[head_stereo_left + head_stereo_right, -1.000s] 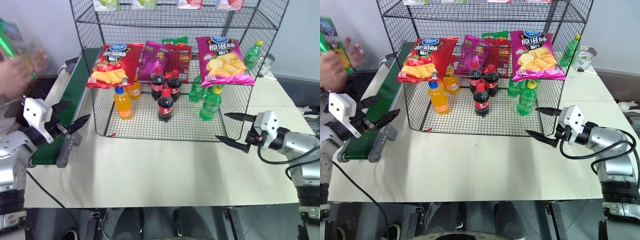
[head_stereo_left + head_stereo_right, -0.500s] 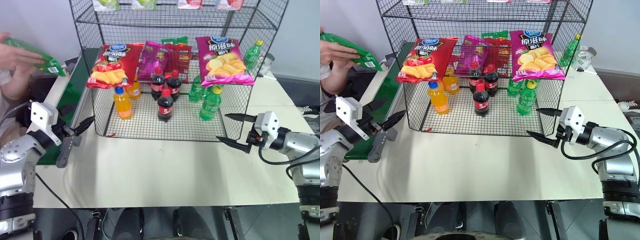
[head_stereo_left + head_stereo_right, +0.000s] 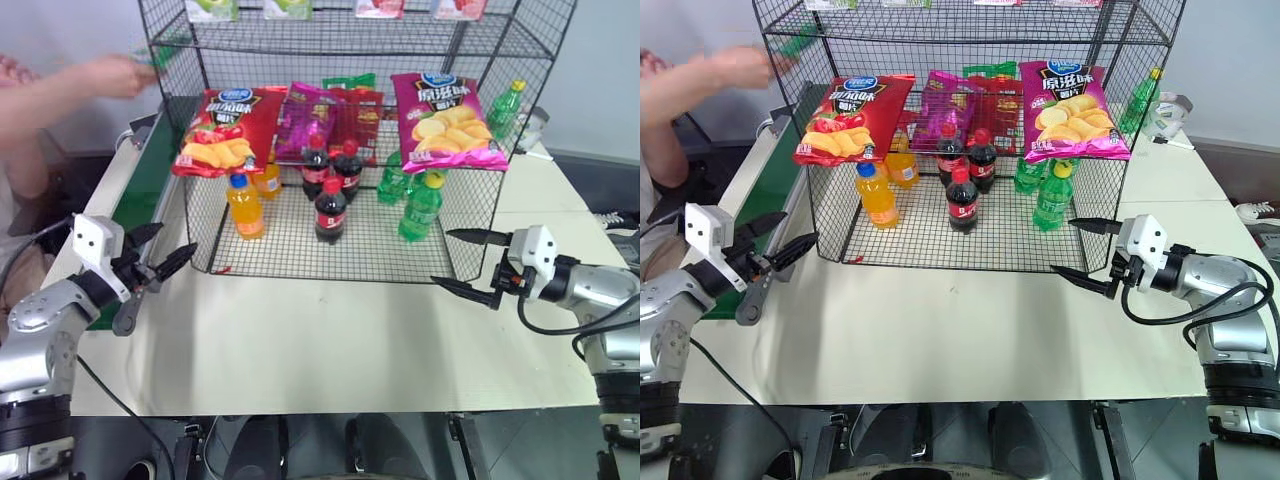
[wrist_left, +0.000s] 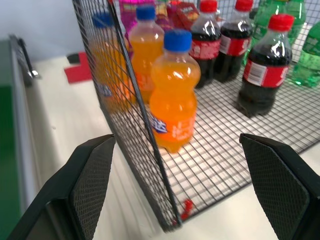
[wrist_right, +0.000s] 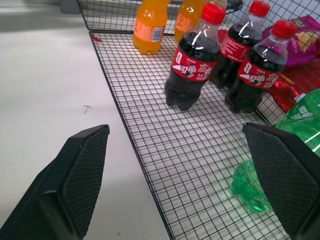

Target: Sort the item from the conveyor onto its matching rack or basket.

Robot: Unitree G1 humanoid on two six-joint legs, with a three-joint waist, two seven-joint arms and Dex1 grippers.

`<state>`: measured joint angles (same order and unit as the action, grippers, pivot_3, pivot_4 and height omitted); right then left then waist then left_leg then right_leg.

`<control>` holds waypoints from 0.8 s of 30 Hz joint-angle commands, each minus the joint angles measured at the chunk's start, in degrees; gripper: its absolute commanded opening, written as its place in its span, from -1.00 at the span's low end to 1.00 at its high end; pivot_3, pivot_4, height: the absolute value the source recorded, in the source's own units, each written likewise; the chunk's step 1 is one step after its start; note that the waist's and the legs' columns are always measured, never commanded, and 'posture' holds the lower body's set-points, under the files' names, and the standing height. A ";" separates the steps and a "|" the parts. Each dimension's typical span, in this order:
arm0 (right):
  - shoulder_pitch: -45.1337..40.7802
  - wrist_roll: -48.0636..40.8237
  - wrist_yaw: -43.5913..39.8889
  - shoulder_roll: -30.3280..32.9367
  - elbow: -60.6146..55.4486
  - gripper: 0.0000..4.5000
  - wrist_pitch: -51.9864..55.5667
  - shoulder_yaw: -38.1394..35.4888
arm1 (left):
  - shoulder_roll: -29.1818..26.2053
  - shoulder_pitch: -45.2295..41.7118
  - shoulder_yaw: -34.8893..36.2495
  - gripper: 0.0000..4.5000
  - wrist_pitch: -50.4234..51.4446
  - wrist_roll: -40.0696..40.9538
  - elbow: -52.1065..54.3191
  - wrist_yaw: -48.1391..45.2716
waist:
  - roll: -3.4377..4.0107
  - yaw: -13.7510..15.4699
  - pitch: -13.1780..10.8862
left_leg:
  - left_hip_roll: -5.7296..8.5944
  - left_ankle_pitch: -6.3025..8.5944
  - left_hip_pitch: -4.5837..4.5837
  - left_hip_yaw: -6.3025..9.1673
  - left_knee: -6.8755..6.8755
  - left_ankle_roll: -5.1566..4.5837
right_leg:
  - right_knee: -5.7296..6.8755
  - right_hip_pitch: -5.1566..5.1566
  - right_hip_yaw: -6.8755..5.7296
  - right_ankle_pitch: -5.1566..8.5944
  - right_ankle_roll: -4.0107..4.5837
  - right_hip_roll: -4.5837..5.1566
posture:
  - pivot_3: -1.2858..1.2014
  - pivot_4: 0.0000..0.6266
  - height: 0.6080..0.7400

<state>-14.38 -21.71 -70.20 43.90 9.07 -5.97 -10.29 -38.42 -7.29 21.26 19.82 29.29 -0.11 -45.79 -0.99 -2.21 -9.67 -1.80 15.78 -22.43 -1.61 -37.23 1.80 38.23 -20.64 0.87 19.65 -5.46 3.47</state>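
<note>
A person's hand (image 3: pixel 118 75) holds the item (image 3: pixel 163 48), a green bag that shows as a blur, in the air over the far end of the conveyor (image 3: pixel 146 176), by the rack's (image 3: pixel 350 40) upper left corner. My left gripper (image 3: pixel 177 240) is open and empty by the conveyor's near end bracket, pointing at the rack's front left corner. In the left wrist view that corner and an orange bottle (image 4: pixel 172 90) sit between its fingers (image 4: pixel 90 175). My right gripper (image 3: pixel 440 258) is open and empty at the rack's front right corner.
On the rack's middle tier lie a red crisp bag (image 3: pixel 222 128), a magenta crisp bag (image 3: pixel 445 118) and smaller packets. Orange bottles (image 3: pixel 246 205), cola bottles (image 3: pixel 331 208) and green bottles (image 3: pixel 421 208) stand on its bottom grid. The person's arm (image 3: pixel 50 100) reaches in from the left.
The person's hand has carried the green bag from the far left toward the rack's upper left corner. My left gripper has moved a little to the right. The right gripper has kept still.
</note>
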 commanded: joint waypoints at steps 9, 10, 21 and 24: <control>2.35 -2.06 0.71 -1.01 -3.80 0.98 0.81 -0.32 | 3.04 0.89 8.47 0.89 17.78 10.75 5.68 14.02 | -0.01 0.16 0.01 | 0.01 0.00 0.00 0.01 -0.02 0.00 | 0.00 0.01 0.00 0.00 0.00 0.01 | 0.03 -0.52 0.98; 2.40 -2.06 0.78 -1.08 -3.84 0.98 0.81 -0.27 | 3.03 1.20 8.44 0.89 18.59 10.60 6.27 15.07 | -0.01 0.14 0.01 | 0.01 0.00 0.00 0.01 -0.02 0.00 | 0.00 0.01 0.00 0.00 0.00 0.01 | 0.03 -0.52 0.98; 1.38 -2.21 1.89 -2.10 -5.72 0.98 2.60 0.89 | 3.80 1.82 13.76 0.89 20.48 17.25 8.19 15.06 | -0.01 0.11 0.01 | 0.01 -0.01 0.01 0.02 -0.02 0.02 | 0.00 0.02 0.00 0.00 0.00 0.01 | 0.03 -0.52 0.98; 1.03 -3.75 3.09 -2.97 -9.48 0.98 5.70 1.58 | 4.35 2.18 14.41 0.89 17.13 15.88 8.81 15.87 | -0.01 0.08 0.01 | 0.01 -0.01 0.01 0.02 -0.02 0.02 | 0.00 0.02 0.00 0.00 0.00 0.01 | 0.03 -0.52 0.98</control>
<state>-12.27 -23.19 -67.84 41.38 3.65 -1.77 -8.75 -33.87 -5.19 33.95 39.40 45.82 6.73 -30.25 -1.00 -2.13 -9.66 -1.79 15.77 -22.42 -1.60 -37.25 1.82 38.23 -20.63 0.87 19.65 -5.46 3.47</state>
